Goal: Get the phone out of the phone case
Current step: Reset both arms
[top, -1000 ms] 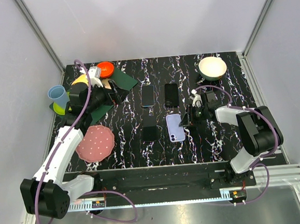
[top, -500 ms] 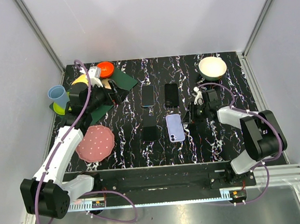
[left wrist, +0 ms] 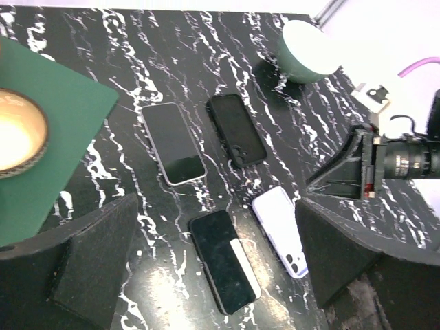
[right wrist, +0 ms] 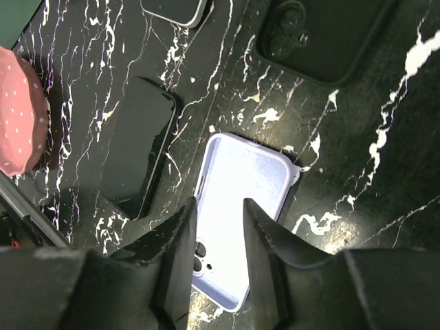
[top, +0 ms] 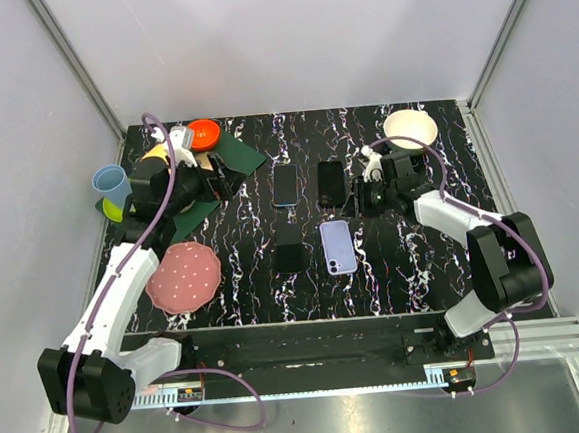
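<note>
Right gripper (top: 359,203) has backed off toward the table's (top: 434,265) far edge. Left gripper (top: 225,186) sits far-left, spread wide, empty. The lilac phone case (top: 337,246) is mid-table, long axis near-to-far, just near-left of the right gripper, which is closer, jaws slightly parted, holding nothing.

1. A robot lab test cell: plain pale grey enclosure walls (top: 295,35) meet at bare aluminium corner struts (top: 77,68).
2. Two white-and-black robot arms (top: 115,290) are bolted to a black mounting rail (top: 309,340) beside a black, white-veined tabletop (top: 424,266).
3. Loose purple cables (top: 172,166) trail along them.
</note>
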You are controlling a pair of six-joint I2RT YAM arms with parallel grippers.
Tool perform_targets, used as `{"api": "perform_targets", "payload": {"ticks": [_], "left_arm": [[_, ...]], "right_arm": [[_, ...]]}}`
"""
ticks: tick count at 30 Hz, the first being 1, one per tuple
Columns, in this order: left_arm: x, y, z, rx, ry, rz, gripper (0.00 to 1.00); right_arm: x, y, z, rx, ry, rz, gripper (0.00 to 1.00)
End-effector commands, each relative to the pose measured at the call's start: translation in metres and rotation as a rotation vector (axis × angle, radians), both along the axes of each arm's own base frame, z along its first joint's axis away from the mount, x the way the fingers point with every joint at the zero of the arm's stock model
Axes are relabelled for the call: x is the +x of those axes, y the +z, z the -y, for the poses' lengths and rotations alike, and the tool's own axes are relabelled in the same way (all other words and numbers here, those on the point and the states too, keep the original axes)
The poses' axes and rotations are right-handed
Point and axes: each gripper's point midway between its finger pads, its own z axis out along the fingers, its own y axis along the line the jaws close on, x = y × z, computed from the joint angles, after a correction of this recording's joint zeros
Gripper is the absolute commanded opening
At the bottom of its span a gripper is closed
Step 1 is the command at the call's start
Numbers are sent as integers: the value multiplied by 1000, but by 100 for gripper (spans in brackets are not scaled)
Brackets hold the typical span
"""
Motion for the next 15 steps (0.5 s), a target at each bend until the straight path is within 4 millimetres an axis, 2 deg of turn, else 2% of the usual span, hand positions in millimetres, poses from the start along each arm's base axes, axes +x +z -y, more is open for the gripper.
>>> {"api": "perform_targets", "payload": {"ticks": [1,3,4,6,7,8,9,11,12,14,15], "left_arm": [[6,45,-25,103,95,166,99],[6,45,-36,171,127,185,99],[5,47,-40,192,138,194,99],[5,45,-49,257,159,209,99],[3,48,-53,274,171,222,99],[2,46,-58,312,179,233,99],[1,50,-67,337,219,250,99],[1,44,-83,408,281,258,99],[-3,46,-89,423,305,272,99],[-7,38,-97,464,312,283,99],[-11,41,-102,465,329,296,99]], "right_arm": [[16,34,3,-66,40,158,49],[19,47,7,-97,53,229,57],[19,63,10,-99,47,281,66],[18,78,12,-119,70,338,75],[16,92,14,-122,72,375,79],[12,97,16,-143,99,388,91],[11,117,17,-141,104,436,97],[11,131,24,-171,77,462,100],[12,148,28,-176,52,506,100],[18,164,43,-215,-49,543,100],[17,180,51,-222,-93,585,100]]}}
